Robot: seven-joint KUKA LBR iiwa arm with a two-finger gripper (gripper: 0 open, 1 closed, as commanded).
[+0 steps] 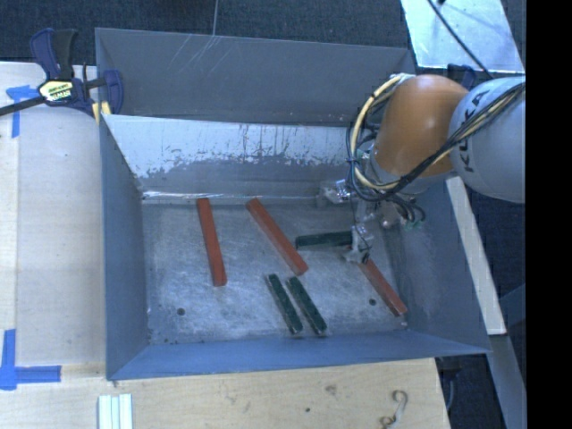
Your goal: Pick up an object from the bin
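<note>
Right of centre, the gripper hangs by a dark green bar; clenched or not, I cannot tell; it should straddle the bar squarely

A left stick and a middle stick are lying in the bin. A pair of sticks is lying in front, a right stick beside them.
</note>
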